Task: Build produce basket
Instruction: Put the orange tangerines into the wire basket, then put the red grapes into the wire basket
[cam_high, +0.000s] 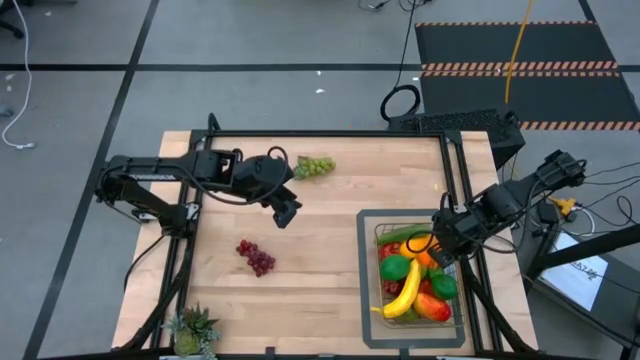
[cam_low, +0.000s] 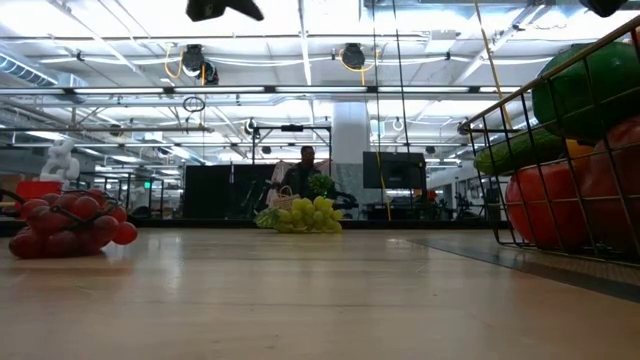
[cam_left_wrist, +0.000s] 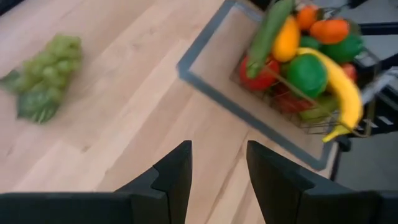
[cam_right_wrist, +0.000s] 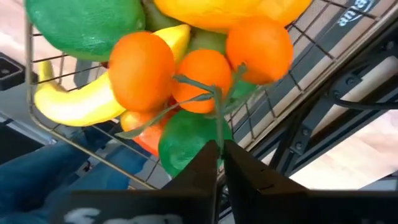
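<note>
The wire basket (cam_high: 381, 292) stands on a flat grey tray (cam_high: 366, 328) at the table's right and holds produce: a banana (cam_high: 404, 292), a cucumber, green and red fruits. My right gripper (cam_right_wrist: 219, 155) hangs over the basket's far end (cam_high: 437, 240), shut on a cluster of three oranges (cam_right_wrist: 202, 68). My left gripper (cam_high: 287, 212) hovers open over the table's middle, nothing between its fingers (cam_left_wrist: 219, 165). Green grapes (cam_high: 315, 166) lie on the wood at the far side, and red grapes (cam_high: 256, 256) lie nearer the front. My right gripper pinches the thin green stem (cam_right_wrist: 216, 118) of the orange cluster between its two fingertips. The fingers come from above, pointing steeply down. The oranges lie against the other produce in the basket, beside the banana (cam_right_wrist: 81, 102) and a green fruit (cam_right_wrist: 186, 140).
A pineapple with a spiky green crown stands at the table's near left corner. Bare wood lies between the grapes and the tray. In the low view the basket's wire wall (cam_low: 500, 170) rises at the right, and a person shows far behind the table.
</note>
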